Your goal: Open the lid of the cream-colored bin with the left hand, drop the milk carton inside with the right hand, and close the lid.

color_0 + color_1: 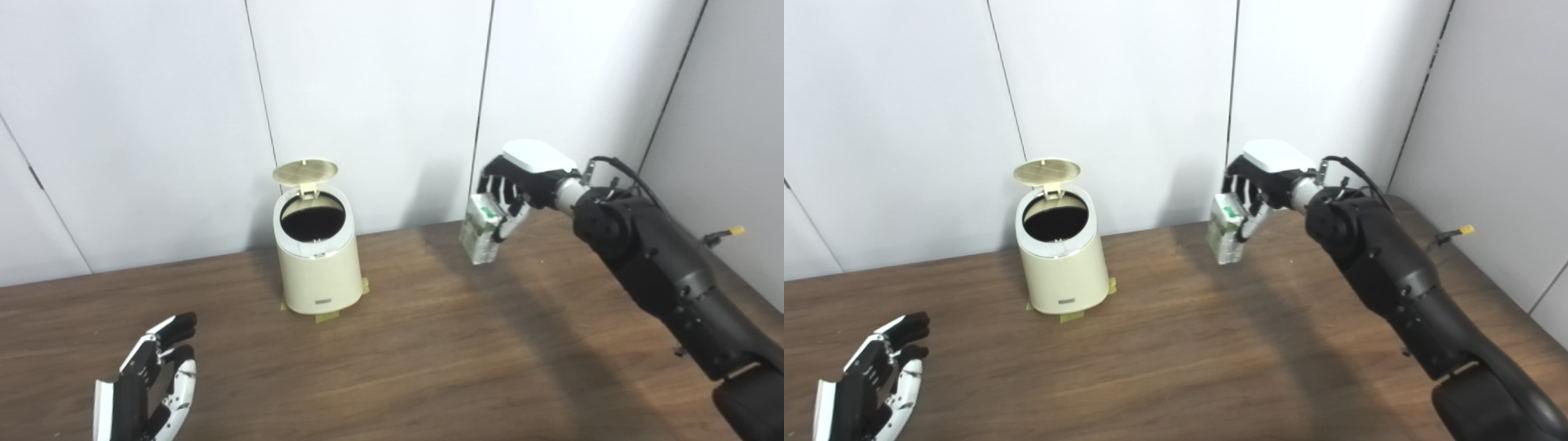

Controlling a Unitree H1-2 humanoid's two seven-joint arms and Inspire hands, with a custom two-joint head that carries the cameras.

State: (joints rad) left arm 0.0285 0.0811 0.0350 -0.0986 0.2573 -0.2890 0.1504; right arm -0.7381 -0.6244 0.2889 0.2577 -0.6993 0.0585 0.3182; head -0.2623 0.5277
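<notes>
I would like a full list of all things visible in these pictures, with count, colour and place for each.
bin: one, cream, upright at the table's back centre.
lid: one, tan, raised open at the bin's back rim.
tape pieces: several, yellowish, under the bin's base.
milk carton: one, white and green, held to the right of the bin.
table: one, dark brown wood.
wall panels: several, white, behind the table.
left hand: one, black and white, open, near left.
right hand: one, black and white, fingers closed on the milk carton.

Cream bin [318, 269] left of centre, black inside, ribbed tan lid [305, 172]. Green-and-white carton [481, 231] upper right. Black-and-white hands [147, 392]. Dark brown wood-grain desk [429, 343]. Pale grey wall [367, 92].
</notes>
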